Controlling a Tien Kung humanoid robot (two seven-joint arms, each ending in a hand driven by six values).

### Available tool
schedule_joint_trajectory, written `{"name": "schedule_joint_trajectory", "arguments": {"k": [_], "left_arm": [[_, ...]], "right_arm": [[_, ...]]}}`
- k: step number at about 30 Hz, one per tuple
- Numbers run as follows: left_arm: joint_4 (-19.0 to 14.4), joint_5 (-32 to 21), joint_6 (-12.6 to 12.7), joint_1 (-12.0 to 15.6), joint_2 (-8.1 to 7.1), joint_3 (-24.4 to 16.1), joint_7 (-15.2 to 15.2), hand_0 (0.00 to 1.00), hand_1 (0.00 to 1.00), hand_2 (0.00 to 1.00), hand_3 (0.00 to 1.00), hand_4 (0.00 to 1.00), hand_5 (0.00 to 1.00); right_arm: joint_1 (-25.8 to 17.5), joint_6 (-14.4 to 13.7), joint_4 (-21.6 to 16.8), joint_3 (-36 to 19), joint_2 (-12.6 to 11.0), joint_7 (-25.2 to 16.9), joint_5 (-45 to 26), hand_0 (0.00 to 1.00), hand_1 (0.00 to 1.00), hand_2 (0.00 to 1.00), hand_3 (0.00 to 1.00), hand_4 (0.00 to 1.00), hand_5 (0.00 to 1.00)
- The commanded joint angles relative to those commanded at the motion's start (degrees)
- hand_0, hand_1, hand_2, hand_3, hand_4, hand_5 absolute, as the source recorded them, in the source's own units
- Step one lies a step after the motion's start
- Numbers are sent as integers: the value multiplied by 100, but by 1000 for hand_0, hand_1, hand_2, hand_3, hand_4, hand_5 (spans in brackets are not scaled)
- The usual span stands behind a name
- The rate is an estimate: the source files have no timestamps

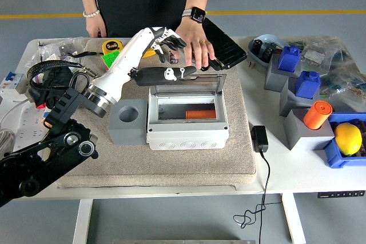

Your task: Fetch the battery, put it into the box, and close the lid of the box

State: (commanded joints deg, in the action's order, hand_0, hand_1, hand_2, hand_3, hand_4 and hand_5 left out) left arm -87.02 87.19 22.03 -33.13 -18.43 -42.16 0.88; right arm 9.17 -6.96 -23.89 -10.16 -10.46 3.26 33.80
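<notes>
Now the orange battery lies inside the junction box; the left hand, fingers spread and empty, hovers at its lid's eleven o'clock.

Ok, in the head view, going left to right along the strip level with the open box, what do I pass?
Grey block with a round hole → white box with the orange battery inside → black power adapter → grey holder with the orange cylinder → blue bin with the lemon.
</notes>
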Motion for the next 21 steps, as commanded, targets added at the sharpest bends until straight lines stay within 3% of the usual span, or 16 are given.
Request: {"name": "schedule_joint_trajectory", "arguments": {"k": [1, 2, 8, 13, 14, 19, 20, 21], "left_arm": [[85, 102, -62, -80, 39, 42, 81, 404, 584, 578, 538, 989, 477], [169, 197, -116, -153, 78, 92, 144, 699, 684, 616, 578, 991, 493], [667, 419, -480, -577, 242, 455, 504, 717, 700, 633, 590, 994, 512], [744, 541, -727, -700, 254, 650, 753, 717, 700, 633, 590, 994, 512], [728, 604, -773, -708, 247, 676, 809, 424, 608, 615, 562, 995, 508], [493, 750, -1068, -685, 155, 683, 1160, 424, 608, 615, 562, 995, 508], [433, 758, -1144, -670, 129, 677, 1234, 230, 502, 551, 508, 998, 524], [404, 761, -1172, -661, 115, 672, 1260, 230, 502, 551, 508, 998, 524]], "right_arm": [[4, 1, -2, 2, -2, 0, -2, 605, 626, 607, 546, 927, 458], [6, 1, -5, -2, -5, -1, -4, 606, 626, 607, 546, 927, 459], [18, 1, -14, -10, -12, -1, -14, 605, 626, 606, 546, 926, 457], [20, 0, -24, -17, -19, -2, -6, 605, 626, 606, 546, 926, 457], [20, -1, -25, -18, -21, -2, -6, 605, 626, 606, 546, 926, 457], [5, -5, -30, -35, -23, -6, -3, 605, 626, 606, 546, 926, 457], [5, -5, -29, -32, -23, -6, -3, 605, 626, 606, 546, 926, 456], [6, -4, -30, -30, -23, -6, -1, 605, 626, 606, 546, 926, 456]]}}
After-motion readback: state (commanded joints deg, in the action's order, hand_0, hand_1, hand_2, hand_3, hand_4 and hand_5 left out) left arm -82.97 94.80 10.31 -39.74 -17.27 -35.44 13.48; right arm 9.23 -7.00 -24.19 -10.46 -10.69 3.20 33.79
